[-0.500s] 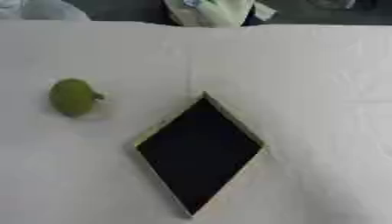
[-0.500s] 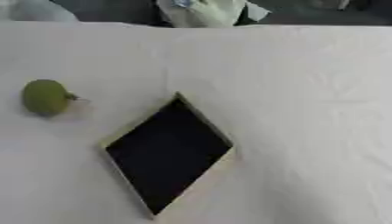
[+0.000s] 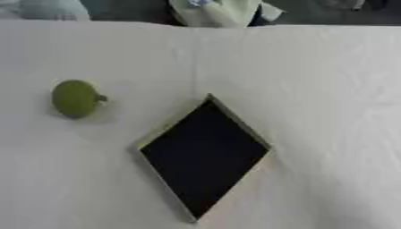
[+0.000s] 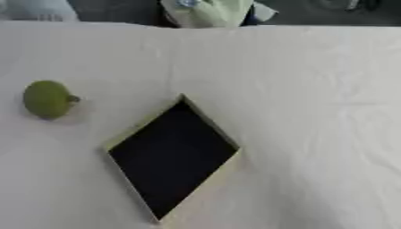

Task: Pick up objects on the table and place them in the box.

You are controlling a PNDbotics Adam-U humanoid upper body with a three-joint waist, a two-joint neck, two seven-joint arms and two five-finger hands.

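Neither my left robot hand nor my right robot hand appears in either eye view, so I cannot tell how far open they are or whether they hold anything, and the fruit's place relative to them cannot be given. The bench (image 3: 329,89) is covered with a white, lightly creased cloth. On its left side lies a small round green fruit (image 3: 75,98) with a short dark stem pointing right. To the fruit's right and nearer to me, well apart from it, sits a shallow square box (image 3: 205,157) with a black interior and pale rim, turned so that one corner points away from me. At the far edge of the bench lies a pale yellow-green bundle of soft material (image 3: 215,11).
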